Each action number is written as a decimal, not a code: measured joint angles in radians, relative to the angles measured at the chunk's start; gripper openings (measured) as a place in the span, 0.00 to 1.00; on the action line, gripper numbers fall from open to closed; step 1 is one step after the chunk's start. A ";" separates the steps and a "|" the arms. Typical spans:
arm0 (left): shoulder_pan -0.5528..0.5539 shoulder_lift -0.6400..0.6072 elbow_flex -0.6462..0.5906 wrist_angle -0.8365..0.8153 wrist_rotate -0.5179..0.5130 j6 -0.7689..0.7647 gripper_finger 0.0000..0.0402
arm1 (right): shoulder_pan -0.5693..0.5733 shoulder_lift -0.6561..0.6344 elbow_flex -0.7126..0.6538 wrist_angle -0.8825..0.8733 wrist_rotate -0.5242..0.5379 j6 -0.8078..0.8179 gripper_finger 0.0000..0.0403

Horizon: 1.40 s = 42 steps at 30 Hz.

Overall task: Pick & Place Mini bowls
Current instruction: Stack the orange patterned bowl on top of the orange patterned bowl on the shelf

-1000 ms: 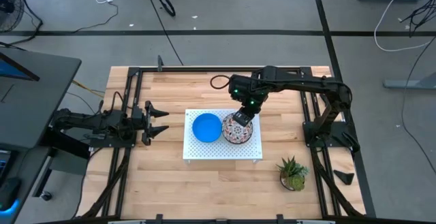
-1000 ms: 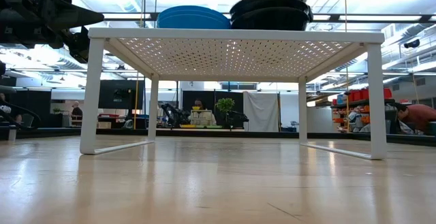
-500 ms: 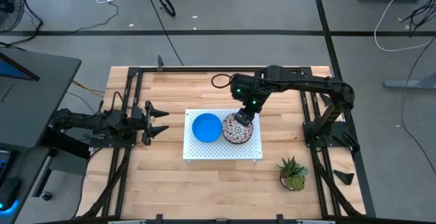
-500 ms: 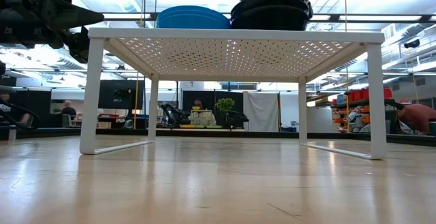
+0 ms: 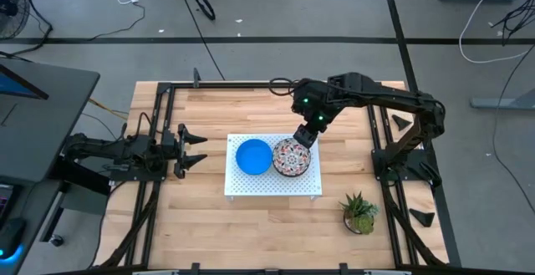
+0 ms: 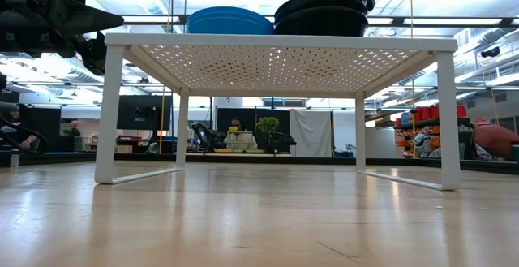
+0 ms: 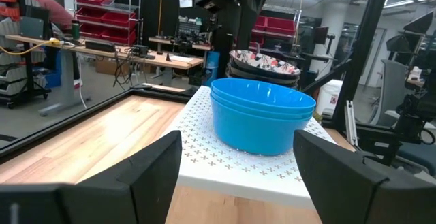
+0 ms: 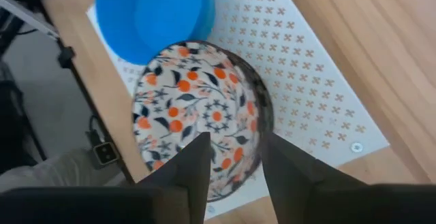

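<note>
On white perforated board (image 5: pixel 272 183): blue bowl stack (image 5: pixel 252 156) and floral bowl stack (image 5: pixel 292 156), side by side, sorted by pattern. R gripper (image 5: pixel 304 135) just above floral rim, fingers parted, empty. L gripper (image 5: pixel 194 148) parked off-board, open.

The right arm reaches across, its right gripper (image 5: pixel 304 136) hanging with fingers parted, while the left gripper (image 5: pixel 197 149) waits spread open at the left edge.
</note>
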 joint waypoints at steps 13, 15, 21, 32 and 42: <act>0.000 0.000 0.000 0.000 0.000 0.000 0.72 | 0.030 0.043 0.000 0.008 -0.041 -0.035 0.31; 0.000 0.000 0.000 0.000 0.000 0.000 0.72 | 0.032 0.047 -0.013 0.022 -0.037 -0.045 0.32; 0.000 0.000 0.000 0.000 0.000 0.000 0.72 | 0.032 0.051 -0.111 0.059 -0.037 -0.042 0.32; 0.000 0.000 0.000 0.000 0.000 0.000 0.72 | 0.032 0.030 -0.111 0.083 -0.075 -0.053 0.32; 0.000 0.000 0.000 0.000 0.000 0.000 0.72 | 0.073 0.031 -0.057 0.286 -0.146 -0.132 0.32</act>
